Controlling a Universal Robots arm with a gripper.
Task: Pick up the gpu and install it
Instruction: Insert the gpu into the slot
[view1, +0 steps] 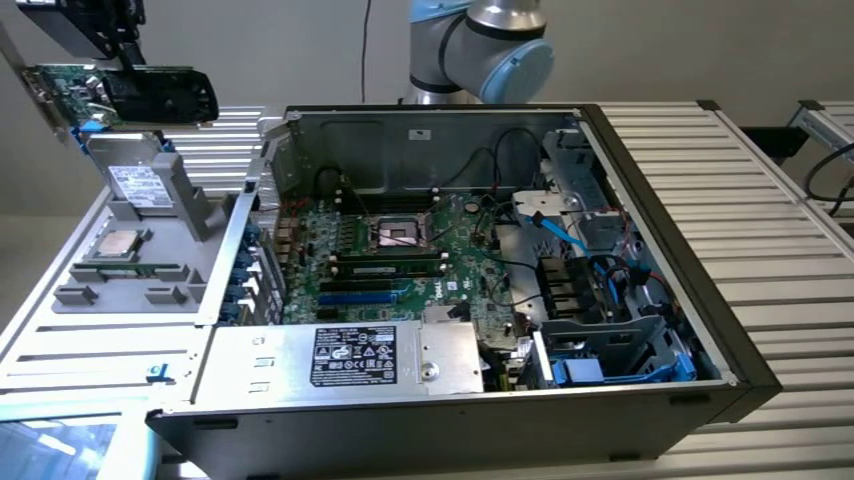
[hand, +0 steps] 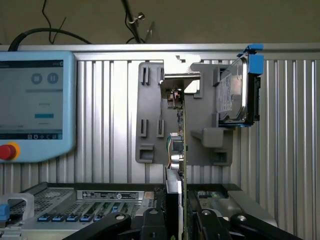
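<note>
The gpu (view1: 158, 95), a green board with a black fan shroud, hangs in the air at the exterior view's upper left, above the grey parts holder (view1: 80, 295). My gripper (view1: 127, 62) is shut on its upper edge. In the wrist view the gpu (hand: 181, 145) shows edge-on, running away from the camera with its metal bracket (hand: 181, 75) at the far end. My gripper (hand: 182, 220) has one black finger pressed on each side of the card. The open computer case (view1: 667, 150) lies to the exterior view's right of the card.
The motherboard (view1: 387, 250) with blue slots (view1: 360, 295) lies inside the case, beside the power supply (view1: 360, 358) and blue cables (view1: 574, 240). On the parts holder stand a hard drive (view1: 140, 180), a processor (view1: 120, 242) and a RAM stick (view1: 127, 270). A teach pendant (hand: 35, 105) lies in the wrist view.
</note>
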